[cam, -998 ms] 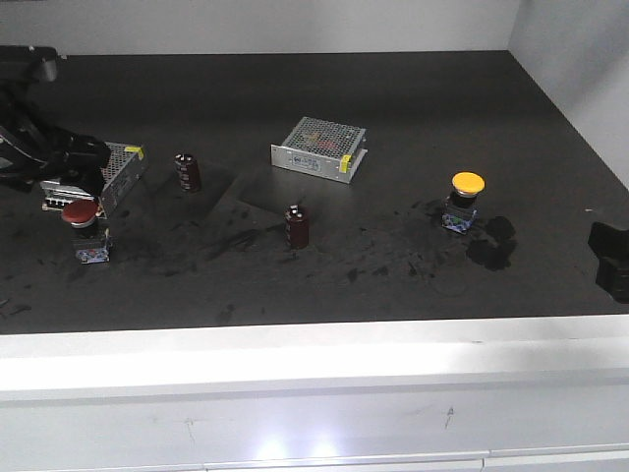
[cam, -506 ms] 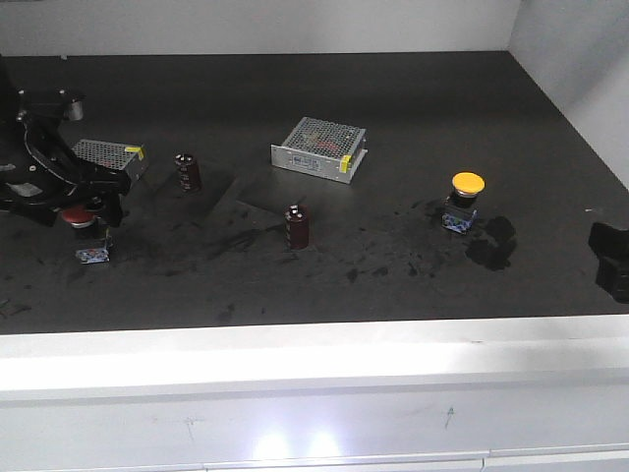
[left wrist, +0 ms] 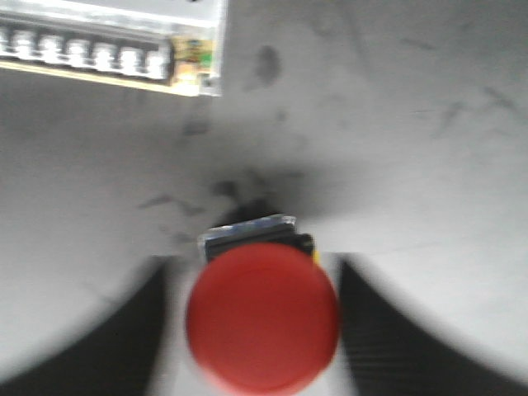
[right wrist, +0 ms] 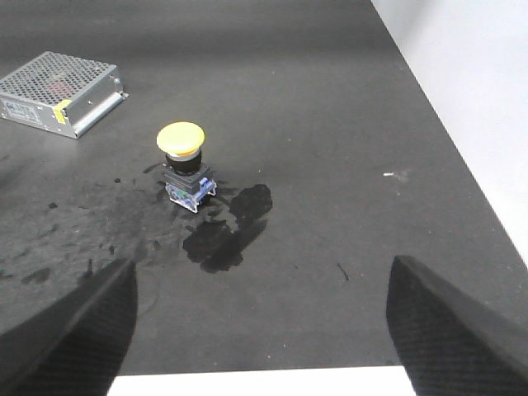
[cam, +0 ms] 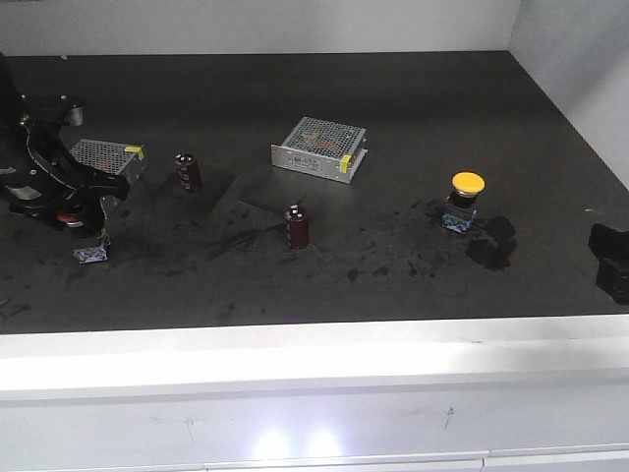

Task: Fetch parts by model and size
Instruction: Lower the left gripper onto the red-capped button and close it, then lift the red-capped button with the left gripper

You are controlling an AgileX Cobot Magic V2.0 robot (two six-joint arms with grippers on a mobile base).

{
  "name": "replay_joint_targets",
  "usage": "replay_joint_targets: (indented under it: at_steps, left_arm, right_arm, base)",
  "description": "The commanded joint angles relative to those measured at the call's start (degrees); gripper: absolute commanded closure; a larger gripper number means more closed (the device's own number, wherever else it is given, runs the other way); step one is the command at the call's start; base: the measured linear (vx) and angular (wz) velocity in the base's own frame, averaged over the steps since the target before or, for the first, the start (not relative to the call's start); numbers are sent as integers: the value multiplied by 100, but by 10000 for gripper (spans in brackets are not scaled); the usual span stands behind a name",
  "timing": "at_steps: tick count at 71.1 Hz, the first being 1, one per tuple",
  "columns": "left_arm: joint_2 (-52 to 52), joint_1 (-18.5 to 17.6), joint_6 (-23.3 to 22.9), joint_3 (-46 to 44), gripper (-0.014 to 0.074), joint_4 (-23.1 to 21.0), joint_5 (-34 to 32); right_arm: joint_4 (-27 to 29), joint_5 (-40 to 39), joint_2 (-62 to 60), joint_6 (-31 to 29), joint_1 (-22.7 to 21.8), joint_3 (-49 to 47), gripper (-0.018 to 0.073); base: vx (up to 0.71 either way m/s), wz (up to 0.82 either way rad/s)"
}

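Observation:
The red-capped push-button switch (left wrist: 262, 318) stands on the dark table at the left, its bluish base (cam: 90, 254) showing below my left gripper (cam: 84, 211). In the left wrist view that gripper (left wrist: 252, 285) has closed in on the red cap, one dark finger (left wrist: 107, 338) on each side of it. The yellow-capped switch (cam: 467, 197) stands upright at the right, also in the right wrist view (right wrist: 183, 157). My right gripper (right wrist: 260, 330) is open and holds nothing, well short of it near the table's front edge (cam: 611, 261).
Two perforated silver boxes lie on the table, one mid-back (cam: 317, 146) and one just behind the left gripper (cam: 108, 157). Two maroon cylinders (cam: 188, 171) (cam: 296, 225) stand between. A dark stain (cam: 491, 246) lies beside the yellow switch. A white ledge (cam: 314, 344) borders the front.
My left gripper has come down over the red switch, so its fingers now flank the cap and hide most of it in the front view. The right arm has not moved.

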Motion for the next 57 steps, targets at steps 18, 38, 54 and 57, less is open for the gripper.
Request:
replay_joint_targets:
  at_steps: [18, 38, 54, 57]
  left_arm:
    - [-1247, -89, 8, -192, 602, 99, -471]
    - [-3354, -355, 117, 829, 602, 98, -1476]
    - [-5612, -355, -11, 2951, 602, 86, -2396]
    - [-6019, -355, -10, 3205, 602, 86, -2462]
  right_arm:
    - [-93, -383, -12, -52, 4, -209, -32]
    - [-67, -387, -12, -6, 4, -209, -32]
    - [-68, -432, -12, -12, 4, -209, -32]
    - [-68, -438, -12, -12, 4, -209, -32]
  base:
    - [0, 0]
    - [0, 0]
    - [0, 0]
    - [0, 0]
